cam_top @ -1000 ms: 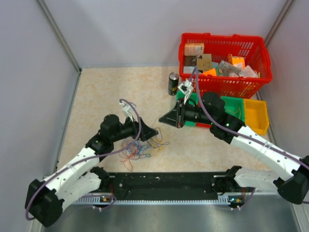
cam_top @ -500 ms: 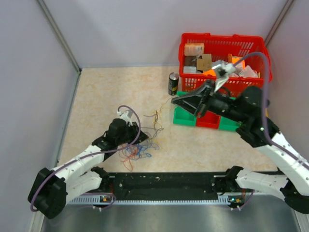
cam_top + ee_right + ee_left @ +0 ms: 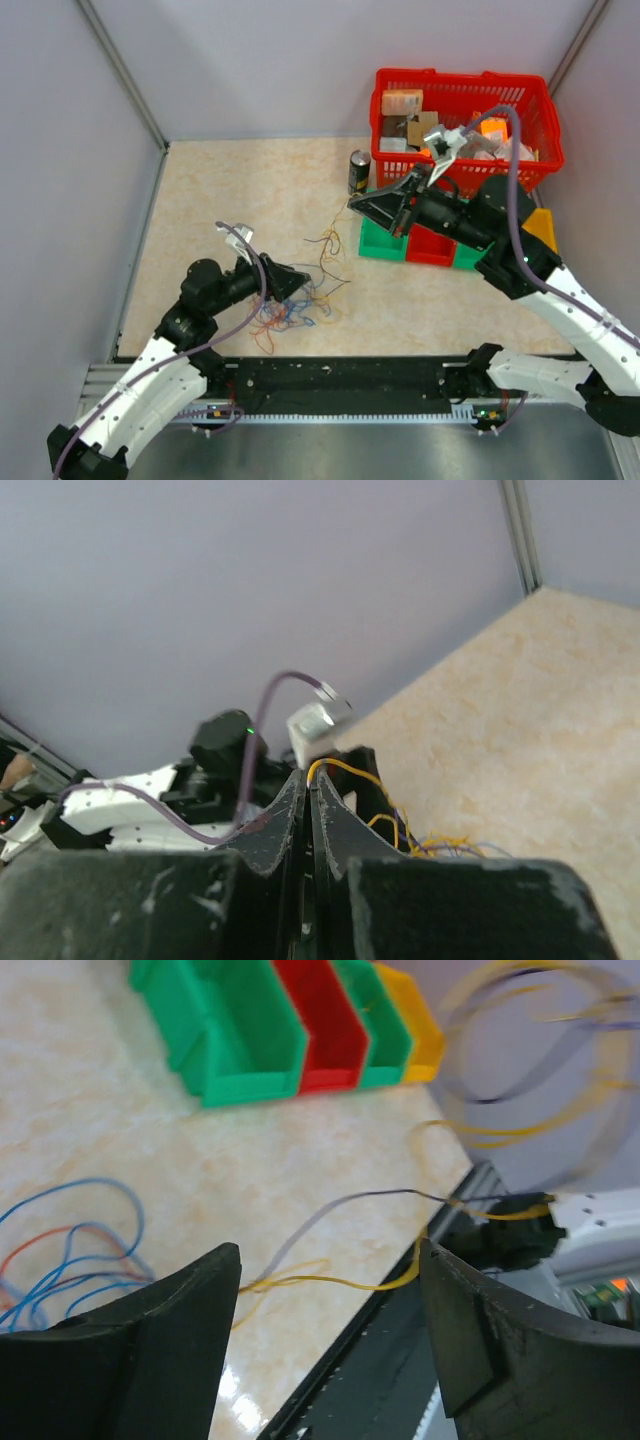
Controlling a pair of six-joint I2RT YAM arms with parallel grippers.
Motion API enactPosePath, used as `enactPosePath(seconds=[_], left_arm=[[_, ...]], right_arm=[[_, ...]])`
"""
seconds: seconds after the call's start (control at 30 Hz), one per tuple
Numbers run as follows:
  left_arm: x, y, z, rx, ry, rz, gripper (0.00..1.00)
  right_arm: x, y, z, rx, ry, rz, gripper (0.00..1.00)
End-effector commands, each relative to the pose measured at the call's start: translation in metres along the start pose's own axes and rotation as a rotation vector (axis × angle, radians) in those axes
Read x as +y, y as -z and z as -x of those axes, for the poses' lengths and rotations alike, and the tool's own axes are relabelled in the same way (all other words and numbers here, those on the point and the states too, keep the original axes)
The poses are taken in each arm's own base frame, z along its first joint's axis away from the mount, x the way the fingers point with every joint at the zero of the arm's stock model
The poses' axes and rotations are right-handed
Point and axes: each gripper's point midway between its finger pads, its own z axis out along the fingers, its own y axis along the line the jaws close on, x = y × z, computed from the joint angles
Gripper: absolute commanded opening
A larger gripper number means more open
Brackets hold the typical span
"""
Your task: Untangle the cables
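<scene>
The cables [image 3: 288, 312] lie as a small tangle of blue, red and orange loops on the beige table near the front rail. Thin yellow strands [image 3: 325, 245] rise from it toward my right gripper [image 3: 353, 203], which is held above the table and is shut on a yellow cable [image 3: 345, 768]. My left gripper [image 3: 300, 280] stands open just above the tangle. In the left wrist view a yellow cable [image 3: 340, 1282] runs loose across the gap between its fingers [image 3: 150, 1360], and blue loops [image 3: 80, 1230] lie at the left.
A red basket [image 3: 530, 100] full of items stands at the back right, with a black can [image 3: 358, 172] beside it. Green [image 3: 380, 245], red [image 3: 432, 250] and yellow [image 3: 540, 225] bins sit under the right arm. A black rail [image 3: 340, 380] runs along the front edge.
My right gripper rose from the table toward the basket, drawing yellow strands up. The left arm drew back to the left; its jaws narrowed and then opened again.
</scene>
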Motion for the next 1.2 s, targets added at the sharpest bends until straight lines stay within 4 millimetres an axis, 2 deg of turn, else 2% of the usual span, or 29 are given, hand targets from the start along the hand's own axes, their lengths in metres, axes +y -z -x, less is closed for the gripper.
enactPosePath(seconds=[0.0, 0.2, 0.47, 0.5, 0.57, 0.73, 0.8, 0.97, 1.03, 1.13, 1.17], left_arm=[[-0.081, 0.017, 0.036, -0.067, -0.119, -0.310, 0.78], [-0.098, 0.007, 0.049, -0.089, -0.136, -0.327, 0.78], [-0.070, -0.036, 0.050, -0.066, -0.055, -0.162, 0.71], [-0.063, -0.041, 0.050, -0.065, -0.041, -0.125, 0.68], [-0.035, -0.052, 0.049, -0.064, -0.003, 0.022, 0.55], [0.033, -0.054, 0.036, -0.077, 0.078, 0.345, 0.03], [0.057, -0.047, 0.026, -0.074, 0.103, 0.452, 0.00], [0.098, -0.022, 0.005, -0.057, 0.144, 0.608, 0.00], [0.112, -0.009, -0.004, -0.054, 0.156, 0.673, 0.00], [0.139, 0.018, -0.017, -0.059, 0.173, 0.812, 0.00], [0.147, 0.026, -0.022, -0.058, 0.180, 0.846, 0.00]], right_arm=[[0.001, -0.007, -0.008, 0.024, -0.009, 0.018, 0.00], [0.003, -0.013, -0.016, 0.036, -0.053, 0.055, 0.00], [0.013, -0.011, -0.010, 0.022, -0.081, 0.092, 0.00], [0.015, -0.011, -0.010, 0.021, -0.084, 0.098, 0.00], [0.018, -0.009, -0.010, 0.024, -0.097, 0.109, 0.00], [0.027, -0.002, -0.003, 0.015, -0.081, 0.115, 0.00], [0.024, 0.007, 0.006, -0.001, -0.040, 0.064, 0.00], [0.006, 0.041, 0.032, -0.074, 0.085, -0.122, 0.00], [-0.013, 0.061, 0.041, -0.098, 0.138, -0.261, 0.00], [-0.071, 0.113, 0.062, -0.175, 0.240, -0.659, 0.00], [-0.078, 0.128, 0.066, -0.184, 0.267, -0.725, 0.00]])
